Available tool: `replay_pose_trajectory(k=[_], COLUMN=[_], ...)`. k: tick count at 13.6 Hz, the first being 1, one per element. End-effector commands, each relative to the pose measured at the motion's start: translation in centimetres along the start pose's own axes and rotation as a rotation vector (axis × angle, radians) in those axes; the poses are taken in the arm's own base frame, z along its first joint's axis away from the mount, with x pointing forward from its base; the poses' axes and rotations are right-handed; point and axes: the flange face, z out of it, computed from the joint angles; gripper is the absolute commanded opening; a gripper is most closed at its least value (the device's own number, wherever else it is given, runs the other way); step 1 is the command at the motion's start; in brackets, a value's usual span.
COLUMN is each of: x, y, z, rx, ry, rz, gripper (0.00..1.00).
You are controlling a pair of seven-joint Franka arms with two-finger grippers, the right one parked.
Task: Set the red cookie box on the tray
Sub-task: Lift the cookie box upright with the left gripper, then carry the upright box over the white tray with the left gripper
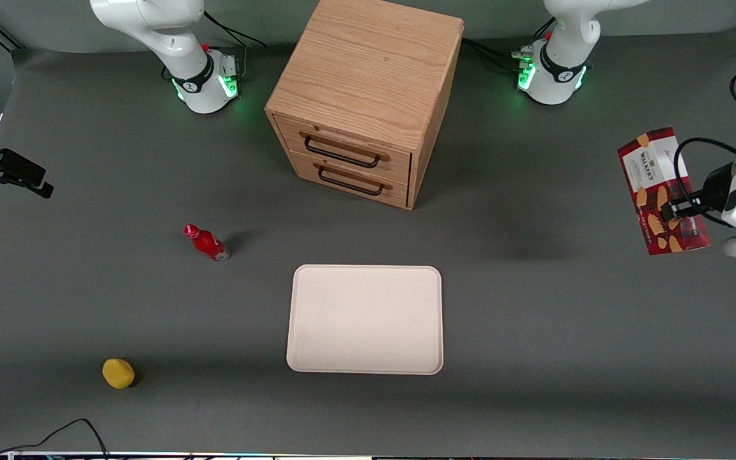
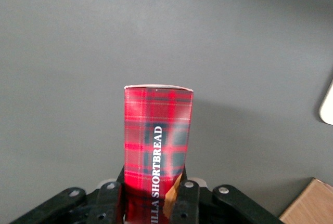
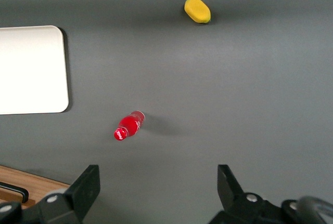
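Note:
The red cookie box (image 1: 659,188), long, dark-red tartan with a white label and biscuit pictures, hangs in the air toward the working arm's end of the table. My left gripper (image 1: 676,209) is shut on it, well above the grey table. In the left wrist view the box (image 2: 157,138) stands between the two fingers (image 2: 188,200), with "SHORTBREAD" on its side. The cream-white tray (image 1: 365,318) lies flat in the middle of the table, nearer the front camera than the cabinet. It is far sideways from the box. A corner of the tray (image 2: 328,104) shows in the left wrist view.
A wooden two-drawer cabinet (image 1: 365,96) stands farther from the camera than the tray. A small red bottle (image 1: 207,243) and a yellow lemon-like object (image 1: 118,373) lie toward the parked arm's end. A corner of the cabinet (image 2: 311,203) shows in the left wrist view.

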Motion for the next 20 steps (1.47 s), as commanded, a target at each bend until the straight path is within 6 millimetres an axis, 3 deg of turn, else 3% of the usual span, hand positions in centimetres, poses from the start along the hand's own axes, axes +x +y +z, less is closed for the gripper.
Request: replay_pose_trajectory(k=[1,3,9,15,20], x=[0.1,-0.3,-0.8,-0.9,-2.4], y=[2.7,5.7,17.8,27.9,39.0], z=[-3.1,-4.0,-1.9,2.9,8.5], rx=[-0.027,-0.042,-0.062,-0.118,-0.091], ry=[0.028,0.048,0.058,0.113,0.150], rz=[-0.022,-0.051,-0.130,-0.075,-0.032], gripper=[0.05,0.05,0.05,0.05,0.05])
